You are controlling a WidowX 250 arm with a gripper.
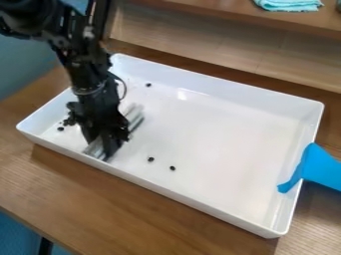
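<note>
The fingers (112,148) of the black gripper (100,143) are closing around a blurred silvery-grey bar (135,115), which is slanting across the left part of a white tray (226,209), low inside its walls. The bar's ends are showing on both sides of the fingers, one pointing toward the near wall. Small dark pieces are lying on the tray floor: one (60,128) is sitting left of the gripper, another (148,84) is resting near the far wall, and two more (151,159) are lying near each other to the right of the fingers. The arm (86,74) is coming down from the upper left. A blue flat thing (319,168) is overlapping the tray's right wall. The tray is resting on a brown wooden bench (120,194), and a folded teal cloth (289,4) is lying on a wooden ledge (220,11) beyond it.
</note>
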